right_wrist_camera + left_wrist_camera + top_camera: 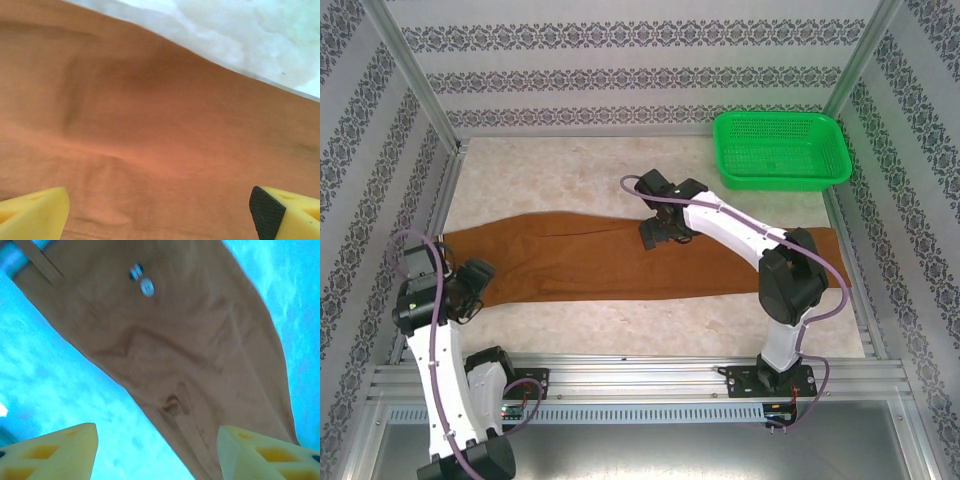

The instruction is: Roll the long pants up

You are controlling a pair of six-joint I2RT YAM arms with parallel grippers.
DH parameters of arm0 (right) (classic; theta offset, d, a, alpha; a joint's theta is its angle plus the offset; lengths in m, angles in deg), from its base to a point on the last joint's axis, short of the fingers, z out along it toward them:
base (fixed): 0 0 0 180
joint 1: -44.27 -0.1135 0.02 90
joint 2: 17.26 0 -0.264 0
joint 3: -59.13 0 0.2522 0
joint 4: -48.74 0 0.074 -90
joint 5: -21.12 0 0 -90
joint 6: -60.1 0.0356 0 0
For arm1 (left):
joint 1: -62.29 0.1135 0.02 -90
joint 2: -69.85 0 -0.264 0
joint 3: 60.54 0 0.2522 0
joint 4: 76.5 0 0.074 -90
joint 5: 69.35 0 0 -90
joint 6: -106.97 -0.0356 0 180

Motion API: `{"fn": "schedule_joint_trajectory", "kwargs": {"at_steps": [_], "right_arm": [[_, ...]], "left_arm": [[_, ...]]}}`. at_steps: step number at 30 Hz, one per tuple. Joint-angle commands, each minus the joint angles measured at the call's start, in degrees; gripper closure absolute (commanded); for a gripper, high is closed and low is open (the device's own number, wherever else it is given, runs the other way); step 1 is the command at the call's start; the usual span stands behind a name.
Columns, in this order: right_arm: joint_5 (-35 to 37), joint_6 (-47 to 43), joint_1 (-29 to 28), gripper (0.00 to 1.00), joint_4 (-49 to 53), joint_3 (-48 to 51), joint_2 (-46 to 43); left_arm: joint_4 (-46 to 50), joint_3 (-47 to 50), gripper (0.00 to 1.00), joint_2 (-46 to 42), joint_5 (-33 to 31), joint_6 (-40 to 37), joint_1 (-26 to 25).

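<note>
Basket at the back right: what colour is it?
The basket is bright green, clearest in the top external view.

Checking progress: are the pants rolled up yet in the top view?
No, the pants lie flat, stretched full length across the table, with no roll at either end.

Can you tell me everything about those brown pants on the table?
The long pants are rust-brown, soft-looking cloth. They lie flat and stretched out left to right across the pale table, not rolled at all yet. A small pale button shows near the left end, with shallow wrinkles close by. The left gripper and the right gripper are both open above the cloth, and neither is clamped on it.
</note>
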Motion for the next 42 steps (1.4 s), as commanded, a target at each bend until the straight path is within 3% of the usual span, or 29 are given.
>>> {"fn": "schedule_joint_trajectory", "kwargs": {"at_steps": [1,6,10,17,24,28,36,42], "right_arm": [[-1.1,-1.2,1.3,0.06,0.8,0.5,1.5],[-1.7,-1.8,3.3,0.05,0.7,2.2,0.8],[-4.0,-2.4,6.2,0.04,0.1,4.0,-0.3],[-7.4,-3.3,9.9,0.05,-0.4,3.8,1.2],[-8.4,-3.2,10.5,0.04,-1.8,4.1,1.9],[-8.6,-3.1,10.7,0.04,-1.5,3.8,2.8],[-8.4,-3.2,11.6,0.04,-1.5,5.1,1.8],[-8.1,-2.5,11.9,0.04,-2.2,7.1,1.3]], "left_arm": [[3.4,-2.1,0.33,0.3,-8.0,5.6,4.2],[-1.1,1.0,0.35,-1.7,-11.7,10.1,8.3],[-3.4,5.0,0.31,-1.8,-13.7,10.8,10.4],[-21.7,16.2,0.32,1.5,-1.8,6.0,15.2],[-23.9,9.0,0.29,15.4,-1.1,-5.6,19.2],[-29.6,12.6,0.30,18.5,6.4,-1.8,24.0],[-36.2,20.7,0.29,19.0,6.4,1.5,26.4],[-42.0,20.7,0.31,26.3,5.5,1.5,26.4]]}}
